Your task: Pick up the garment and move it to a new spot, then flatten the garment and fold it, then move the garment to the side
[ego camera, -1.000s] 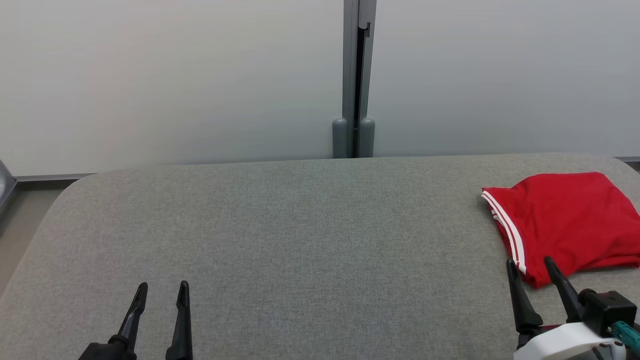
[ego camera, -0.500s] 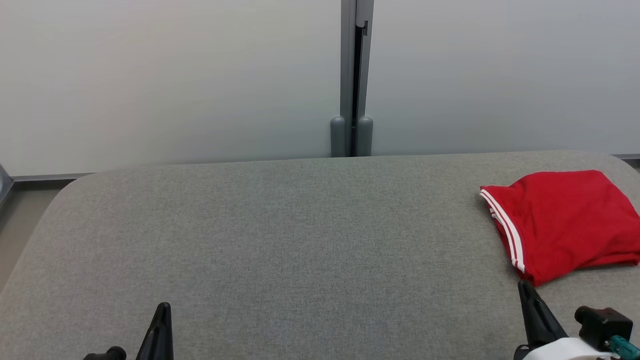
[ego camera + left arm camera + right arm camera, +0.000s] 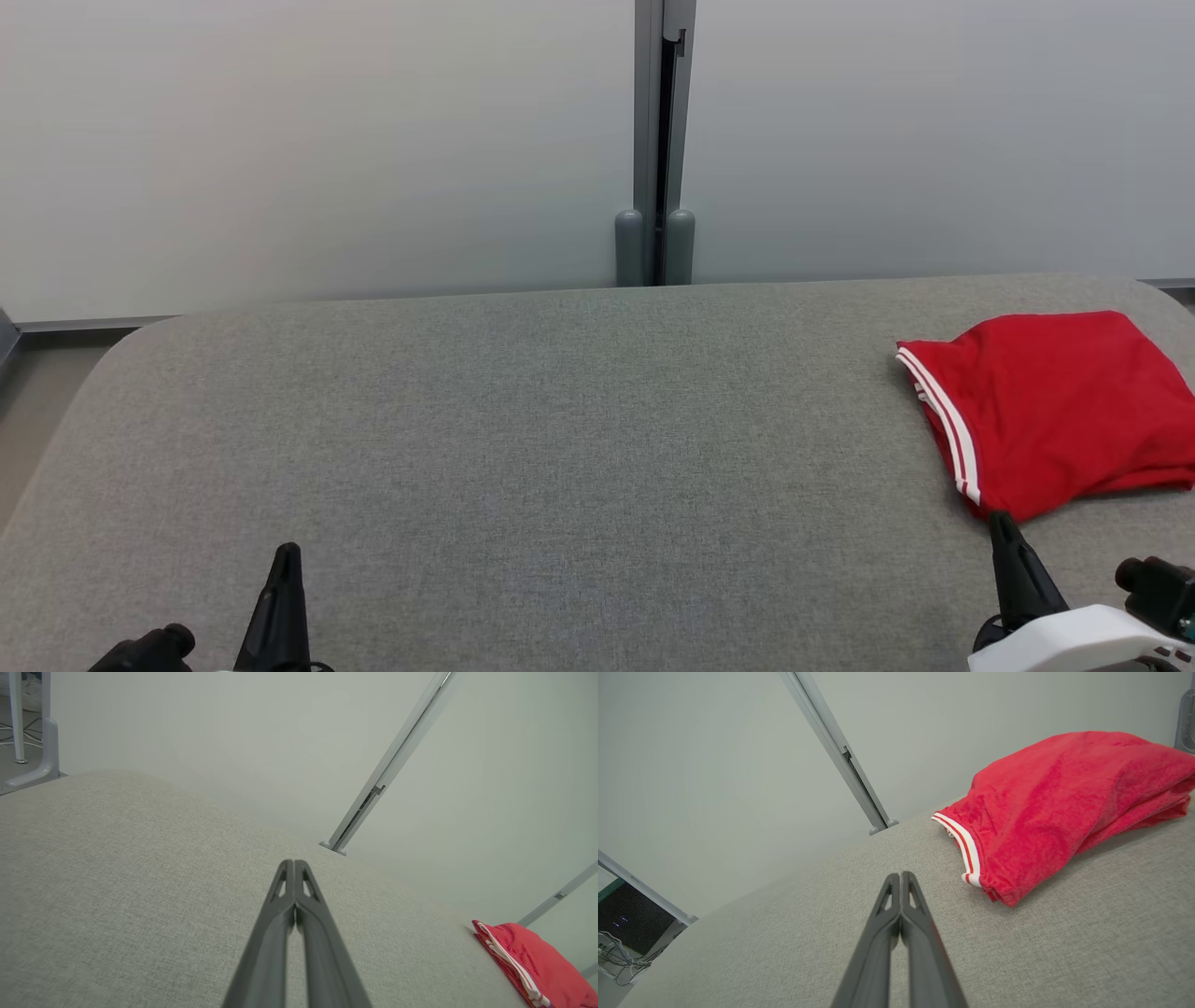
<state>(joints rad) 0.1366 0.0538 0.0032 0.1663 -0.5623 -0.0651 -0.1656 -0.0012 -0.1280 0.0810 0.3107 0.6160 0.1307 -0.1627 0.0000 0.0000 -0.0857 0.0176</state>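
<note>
The garment (image 3: 1055,411) lies folded into a compact red bundle at the far right of the grey padded table (image 3: 560,420), its red-white striped trim facing left. It also appears low right in the left wrist view as the garment (image 3: 537,961) and upper right in the right wrist view as the garment (image 3: 1064,802). My right gripper (image 3: 1002,523) is shut and empty, just short of the bundle's near corner and apart from it; its fingers (image 3: 900,875) are pressed together. My left gripper (image 3: 285,553) is shut and empty at the lower left, its tips (image 3: 294,862) closed over bare fabric.
Pale wall panels joined by a grey post (image 3: 655,140) stand right behind the table's far edge. The table's corners are rounded, and the bundle reaches the head view's right edge. A strip of floor (image 3: 28,401) shows at the left.
Both grippers have gone from open to shut and drawn back toward the view's bottom edge. The right one is still close to the garment's near corner. The garment lies as before.
</note>
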